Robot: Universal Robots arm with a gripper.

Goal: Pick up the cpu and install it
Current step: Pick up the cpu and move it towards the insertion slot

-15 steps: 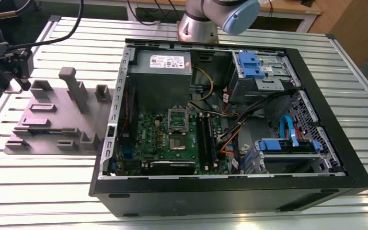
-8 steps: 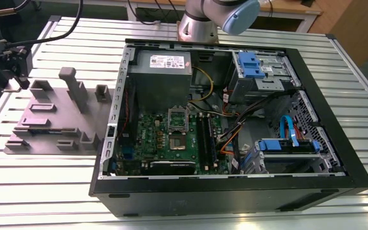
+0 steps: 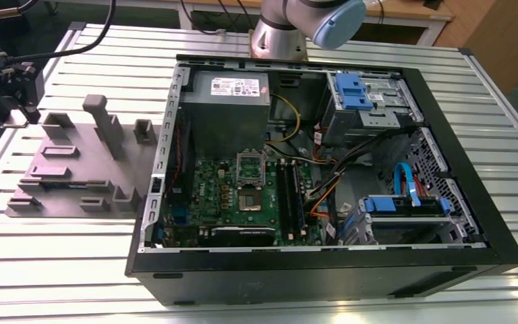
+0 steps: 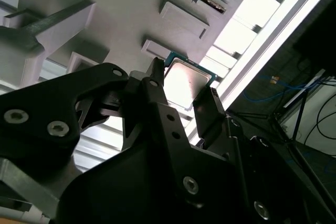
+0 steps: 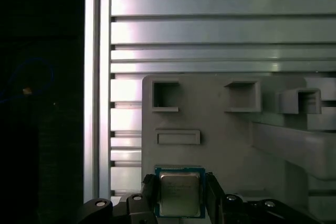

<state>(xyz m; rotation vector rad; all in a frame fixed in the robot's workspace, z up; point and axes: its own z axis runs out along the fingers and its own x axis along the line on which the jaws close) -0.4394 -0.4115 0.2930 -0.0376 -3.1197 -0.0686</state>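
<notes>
Jaws: you see them closed onto the cpu (image 5: 179,192) from two opposite sides, touching its edges, in both wrist views.
Cpu: flat, with its silvery top facing the first wrist view. It is over the grey parts holder (image 5: 231,145), near one edge; it is lifted, not resting there.
Parts holder: it lies on the slatted metal table (image 5: 210,30), at the exterior view's left of the open computer case (image 3: 331,270).
Motherboard (image 3: 241,196): inside the case, well apart from the parts holder.
</notes>
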